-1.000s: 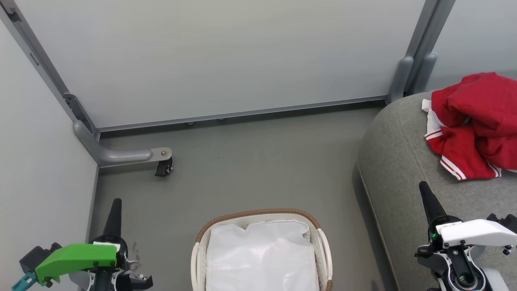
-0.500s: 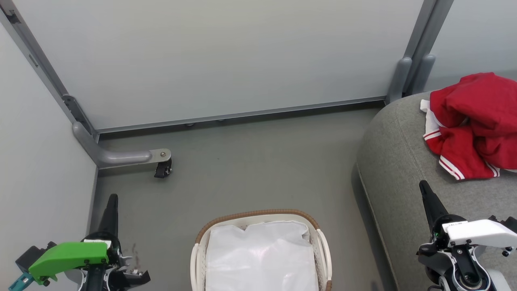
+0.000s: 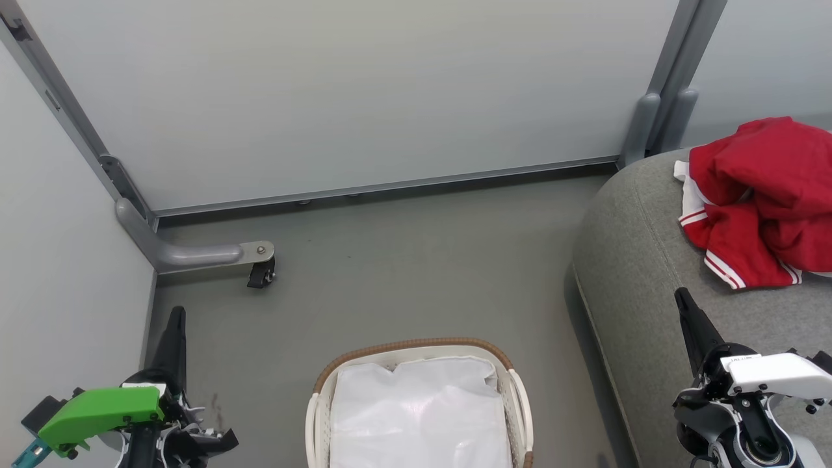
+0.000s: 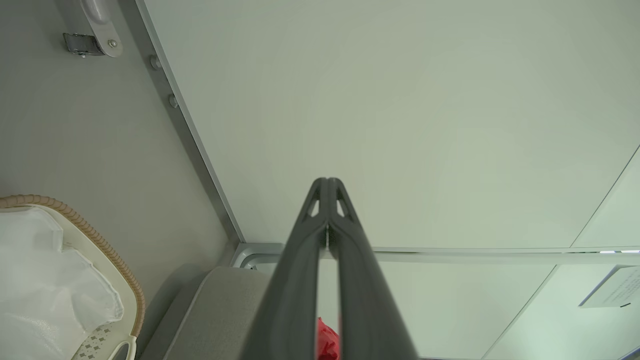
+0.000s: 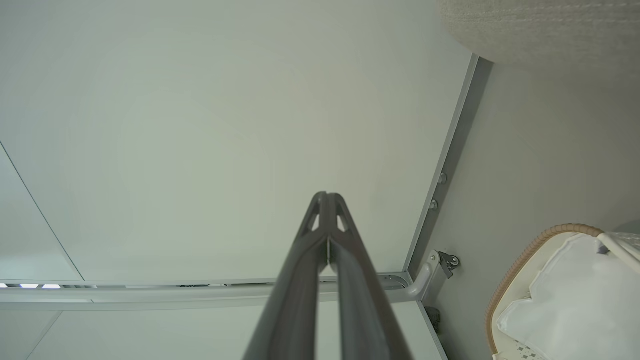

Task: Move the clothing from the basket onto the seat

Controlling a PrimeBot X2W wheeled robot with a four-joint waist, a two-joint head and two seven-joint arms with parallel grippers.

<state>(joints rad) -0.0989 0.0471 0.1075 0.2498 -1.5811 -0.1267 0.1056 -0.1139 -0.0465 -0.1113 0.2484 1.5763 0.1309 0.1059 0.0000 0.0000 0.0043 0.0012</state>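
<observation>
So the clothing (image 3: 760, 195) is lying in one crumpled red heap with white stripe trim on the seat (image 3: 643, 260), off to the right and well apart from the basket (image 3: 416, 343). I can't tell how many garments are bunched up in it. The one basket is sitting on the floor between the arms, with one white liner (image 3: 419, 416) lying inside.

Writing-wise, the white housing (image 3: 773, 377) behind the right gripper (image 3: 680, 296) is carrying a tiny dark marking, too small to read. In the left wrist view a paper label (image 4: 611, 287) is showing on the panel, and its print is too small as well.

There are two grippers. The left gripper (image 3: 176, 313), with the green cover (image 3: 97, 413), is pointing up beside the left wall, fingers pressing together on nothing. The right one is hovering over the seat's front edge, fingers likewise pressing together and gripping nothing.

One black caster (image 3: 261, 276) is sitting by the panel's foot.
</observation>
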